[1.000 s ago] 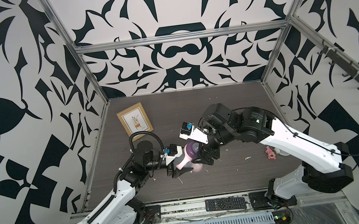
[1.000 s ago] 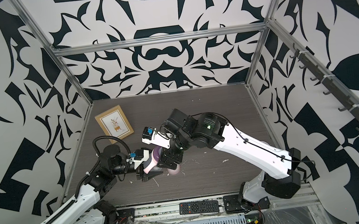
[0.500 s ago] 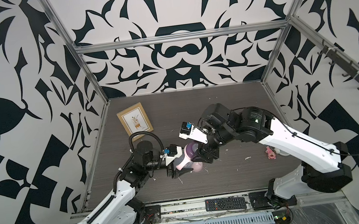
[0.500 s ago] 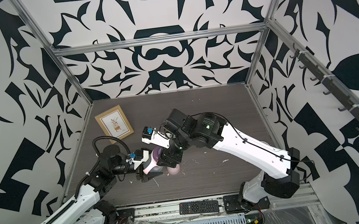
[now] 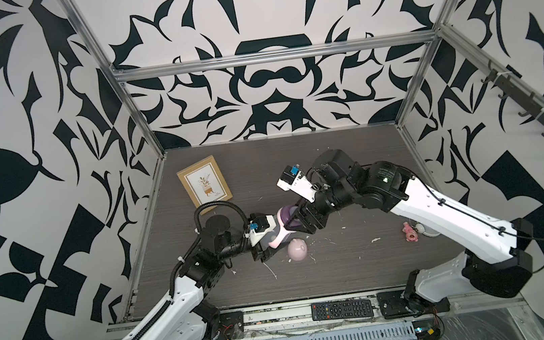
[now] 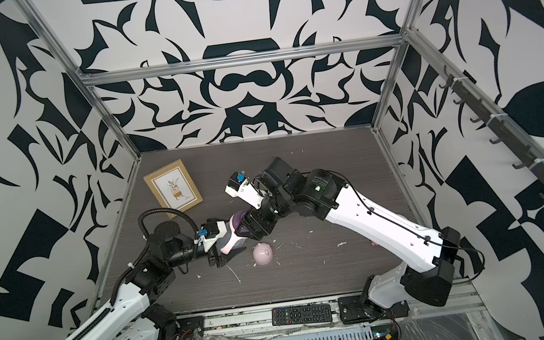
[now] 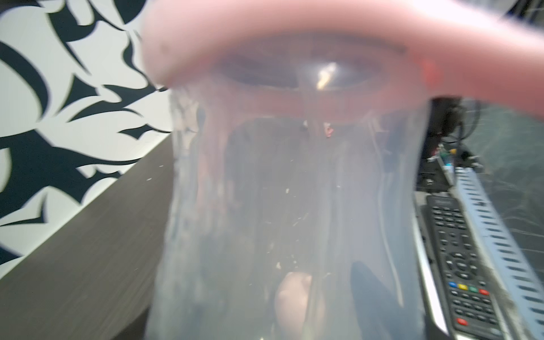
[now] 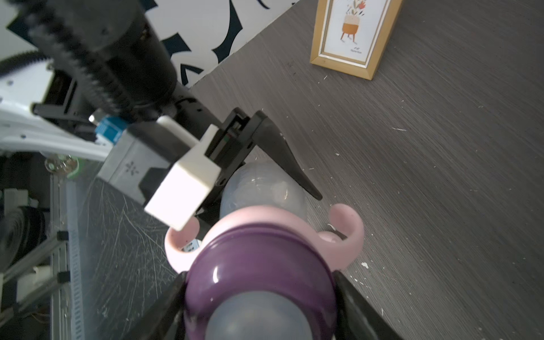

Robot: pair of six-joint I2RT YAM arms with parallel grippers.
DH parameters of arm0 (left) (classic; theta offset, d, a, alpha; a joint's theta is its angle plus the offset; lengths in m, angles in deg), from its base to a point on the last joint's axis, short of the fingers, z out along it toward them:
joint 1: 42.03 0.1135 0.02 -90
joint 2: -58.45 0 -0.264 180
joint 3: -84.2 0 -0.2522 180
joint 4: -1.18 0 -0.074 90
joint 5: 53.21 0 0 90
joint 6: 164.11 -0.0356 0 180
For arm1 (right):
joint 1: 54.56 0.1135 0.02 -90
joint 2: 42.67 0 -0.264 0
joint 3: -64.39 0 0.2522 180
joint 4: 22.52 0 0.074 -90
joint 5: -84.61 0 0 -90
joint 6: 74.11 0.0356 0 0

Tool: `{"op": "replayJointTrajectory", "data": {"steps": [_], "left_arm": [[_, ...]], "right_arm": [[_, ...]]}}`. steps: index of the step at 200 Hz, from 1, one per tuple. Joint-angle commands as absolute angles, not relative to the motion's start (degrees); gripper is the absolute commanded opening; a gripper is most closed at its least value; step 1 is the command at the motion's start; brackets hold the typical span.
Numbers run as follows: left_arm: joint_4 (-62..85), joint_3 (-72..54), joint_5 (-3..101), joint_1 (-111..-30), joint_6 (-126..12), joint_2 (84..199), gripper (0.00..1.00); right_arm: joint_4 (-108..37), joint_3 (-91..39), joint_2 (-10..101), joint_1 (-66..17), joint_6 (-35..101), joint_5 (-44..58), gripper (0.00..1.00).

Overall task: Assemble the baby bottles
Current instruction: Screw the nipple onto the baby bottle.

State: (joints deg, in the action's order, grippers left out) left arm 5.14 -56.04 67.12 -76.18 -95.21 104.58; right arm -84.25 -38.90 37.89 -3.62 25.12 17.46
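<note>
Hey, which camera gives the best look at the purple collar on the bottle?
Right wrist view: the purple collar fills the foreground, sharp, on the pink ring. Both top views show only a small purple patch within the right gripper. Left wrist view shows just the blurred bottle body, no collar.

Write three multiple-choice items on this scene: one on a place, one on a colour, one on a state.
1. Where is the dome cap? A) lying on the table B) inside a bowl C) on a shelf
2. The collar is: A) green B) yellow C) purple
3. The bottle body is: A) lying loose B) held by the left gripper C) broken in two
Key: 1A, it rests on the wood in both top views; 2C, the right wrist view shows purple; 3B, that gripper clamps it.
</note>
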Motion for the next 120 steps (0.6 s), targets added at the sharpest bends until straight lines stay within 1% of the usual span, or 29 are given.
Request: {"op": "replayJointTrajectory", "data": {"steps": [1,26,53,70,88,104,120], "left_arm": [[1.7,-54.3,50.7,-75.9,-101.0,102.6,0.00],[-1.2,-53.8,37.4,-76.0,-107.9,102.0,0.00],[-8.7,-55.4,26.9,-76.1,-117.5,101.9,0.00],[-11.8,-57.3,25.6,-76.7,-126.5,101.8,0.00],[-18.4,-60.1,21.5,-78.7,-136.7,103.1,0.00],[-22.1,-61.0,18.4,-79.8,-139.1,104.4,0.00],[-22.3,-61.2,18.2,-80.0,-139.3,105.1,0.00]], "right_arm": [[-75.5,-35.6,37.4,-5.4,36.8,22.6,0.00],[-69.4,-35.0,40.1,-5.8,44.2,25.4,0.00],[-62.0,-35.0,43.4,-6.7,54.0,29.1,0.00],[-56.3,-33.9,45.6,-7.6,63.3,32.8,0.00],[-45.2,-30.9,47.8,-8.4,78.2,38.1,0.00],[-38.2,-29.3,49.2,-8.3,87.7,39.1,0.00],[-36.4,-29.6,49.6,-8.1,91.0,38.6,0.00]]}}
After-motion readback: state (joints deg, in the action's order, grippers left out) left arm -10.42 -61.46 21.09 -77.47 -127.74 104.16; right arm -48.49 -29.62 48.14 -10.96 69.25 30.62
